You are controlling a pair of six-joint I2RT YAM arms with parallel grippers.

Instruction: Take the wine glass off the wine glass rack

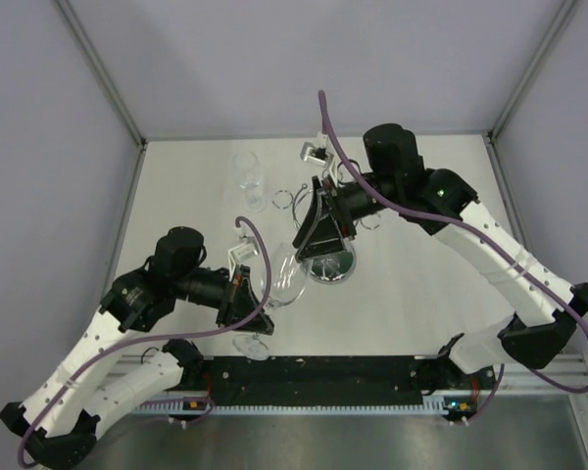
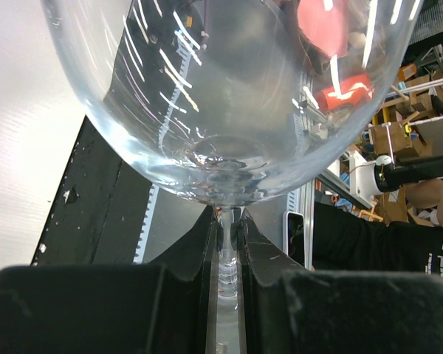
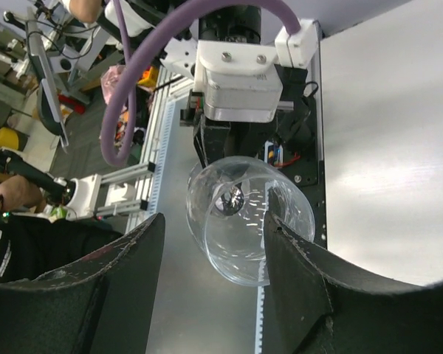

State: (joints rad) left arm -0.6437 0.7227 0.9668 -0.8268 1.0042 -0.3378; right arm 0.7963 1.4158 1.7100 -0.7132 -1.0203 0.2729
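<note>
Since the left gripper [image 2: 227, 221] is clamped tight on the thin stem [image 2: 227, 258] of the wine glass [image 2: 229, 96], right under the bowl, the glass can't slide or swing. That makes sense for something this slick and fragile, since the stem is the only narrow part two fingers can really pinch. From above, the glass is up off the table [image 1: 421, 294], tipped on its side. Its bowl is just beside the round mirrored base of the wine glass rack [image 1: 330, 262], on the base's left side. I can't see any chrome wire around the bowl or stem in the wrist views, so my guess is it's basically clear of the rack already. With clear glass next to a shiny stand I wouldn't swear to it, though. The right gripper [image 3: 214, 225] hangs over the rack with its fingers [image 3: 125, 287] spread apart and nothing pinched between them, and its camera looks straight into the mouth of the bowl. I'd read that as the right arm being there to take hold of the glass by its bowl, but I can't tell from these angles whether it actually touches the rack. Looks like another clear glass [image 1: 252, 184] further back on the table, pretty faint. Next bit, I reckon, is passing the glass over to the right gripper.
</note>
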